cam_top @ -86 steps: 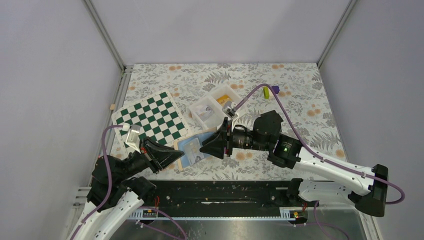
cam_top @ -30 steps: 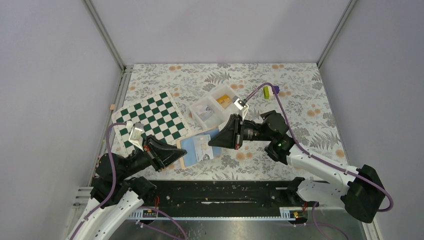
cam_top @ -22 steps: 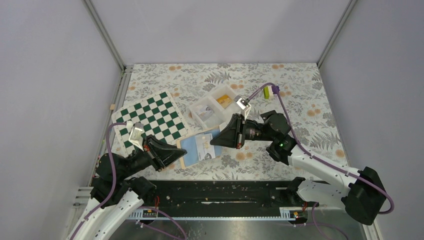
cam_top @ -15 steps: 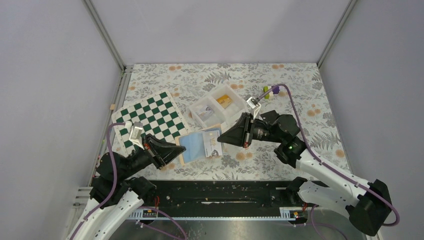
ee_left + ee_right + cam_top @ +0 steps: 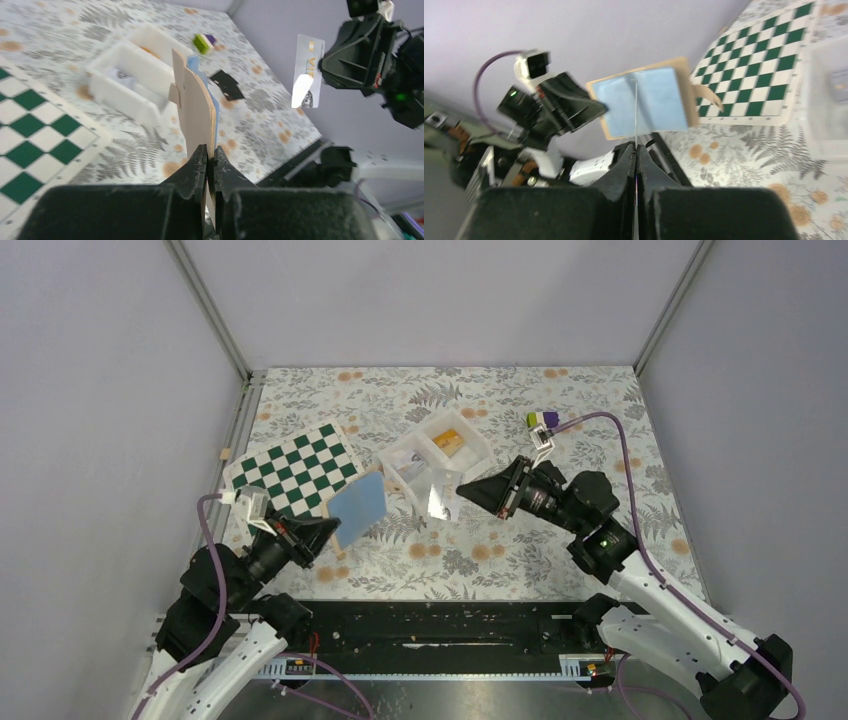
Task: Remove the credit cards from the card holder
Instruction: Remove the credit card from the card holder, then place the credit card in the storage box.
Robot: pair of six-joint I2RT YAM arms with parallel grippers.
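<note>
My left gripper (image 5: 326,530) is shut on the lower edge of the card holder (image 5: 358,507), holding it upright above the table, blue panel showing. In the left wrist view the card holder (image 5: 196,107) stands edge-on out of the shut left gripper (image 5: 210,151). My right gripper (image 5: 461,493) is shut on one of the credit cards (image 5: 438,498), clear of the holder and in the air in front of the white tray. In the right wrist view that credit card (image 5: 636,107) is a thin edge rising from the right gripper (image 5: 636,148), with the card holder (image 5: 654,100) behind it.
A white two-compartment tray (image 5: 400,452) with small items sits mid-table. The green-and-white chequered board (image 5: 295,465) lies to the left, partly behind the holder. A small green and purple block (image 5: 542,420) rests at the back right. Walls enclose the floral table.
The right gripper has drawn a card out of the holder and carried it right and toward the back of the table. The left gripper has lowered the holder a little and pulled it left.
</note>
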